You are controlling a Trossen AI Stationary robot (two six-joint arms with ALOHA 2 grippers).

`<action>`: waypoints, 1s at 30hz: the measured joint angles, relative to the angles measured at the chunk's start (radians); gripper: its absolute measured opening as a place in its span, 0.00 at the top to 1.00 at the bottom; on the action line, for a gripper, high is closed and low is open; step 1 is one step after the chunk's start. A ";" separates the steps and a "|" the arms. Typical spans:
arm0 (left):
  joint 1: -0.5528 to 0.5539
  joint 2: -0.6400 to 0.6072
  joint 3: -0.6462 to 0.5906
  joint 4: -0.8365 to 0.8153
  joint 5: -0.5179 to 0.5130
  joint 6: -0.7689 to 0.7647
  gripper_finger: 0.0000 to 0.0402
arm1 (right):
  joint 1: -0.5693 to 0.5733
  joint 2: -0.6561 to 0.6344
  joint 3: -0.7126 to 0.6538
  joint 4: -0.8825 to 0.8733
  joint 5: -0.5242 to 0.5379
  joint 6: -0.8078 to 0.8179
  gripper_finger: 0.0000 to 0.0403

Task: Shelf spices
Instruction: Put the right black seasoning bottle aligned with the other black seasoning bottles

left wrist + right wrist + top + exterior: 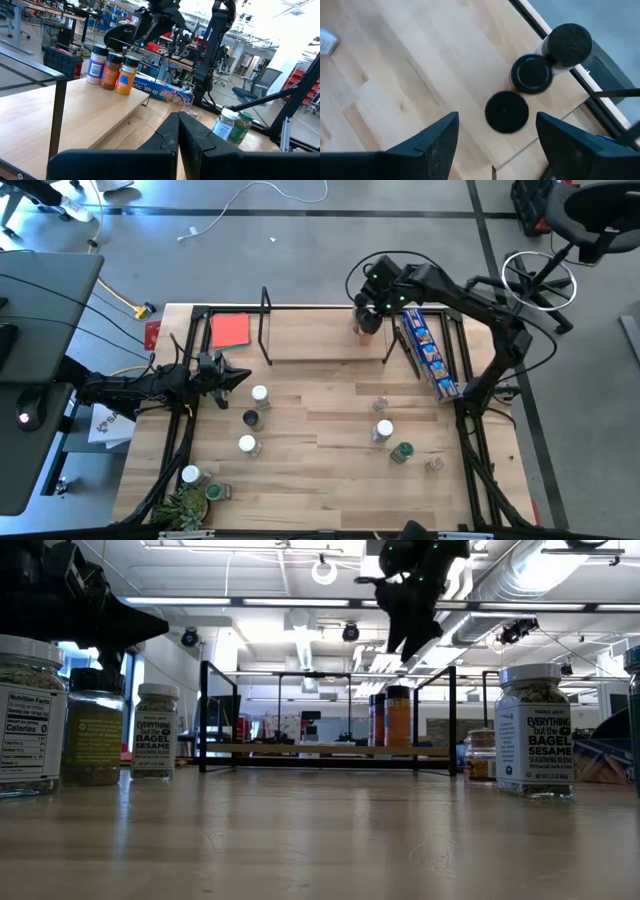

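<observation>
Three black-lidded spice jars (507, 111) stand in a row on the shelf (320, 340), below the right gripper (495, 137), whose fingers (437, 140) are spread apart, empty. The left gripper (178, 135), fingers together, waits beside the shelf.

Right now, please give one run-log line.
right gripper: open above three shelved jars | left gripper: shut, empty | shelf
</observation>
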 joint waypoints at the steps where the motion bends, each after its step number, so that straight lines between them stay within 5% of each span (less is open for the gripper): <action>1: 0.000 0.000 0.000 0.000 0.000 0.000 1.00 | 0.000 -0.006 0.000 -0.015 0.000 -0.012 0.36; 11: 0.000 0.000 0.000 0.000 0.000 0.000 1.00 | 0.000 -0.008 -0.073 -0.095 0.115 -0.051 0.36; 30: 0.000 0.000 0.000 0.004 0.000 -0.027 1.00 | 0.026 -0.003 -0.179 0.081 0.015 -0.025 0.36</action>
